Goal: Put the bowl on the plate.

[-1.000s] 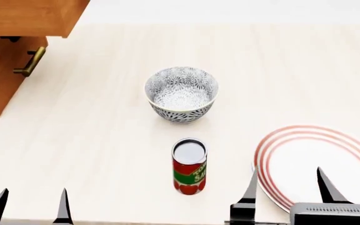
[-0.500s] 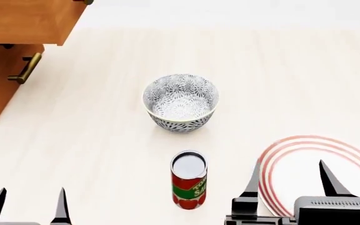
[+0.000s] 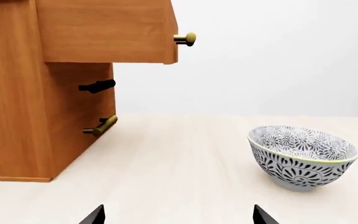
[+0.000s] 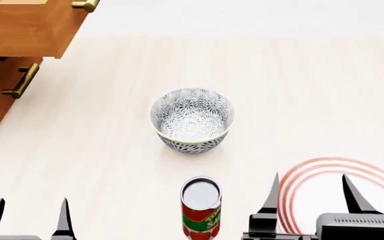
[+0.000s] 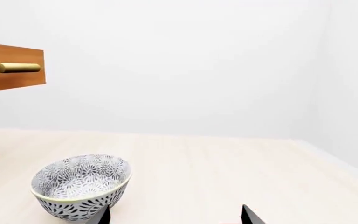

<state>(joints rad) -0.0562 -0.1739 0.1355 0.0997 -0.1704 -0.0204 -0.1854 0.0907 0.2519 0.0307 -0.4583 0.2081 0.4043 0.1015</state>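
Both the left gripper [image 4: 28,216] and right gripper [image 4: 310,192] wait spread and empty at the frame's bottom, the patterned bowl [image 4: 192,119] untouched mid-frame, the plate [image 4: 299,172] lower right; reaching for the bowl likely comes next.

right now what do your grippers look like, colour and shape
Both are black. The left gripper shows two thin, pointed, blade-like fingers. The right gripper has the same tapering black fingers, rising from blocky black mounts, with a boxy dark housing behind bearing a ribbed grille. No cables or markings are visible.
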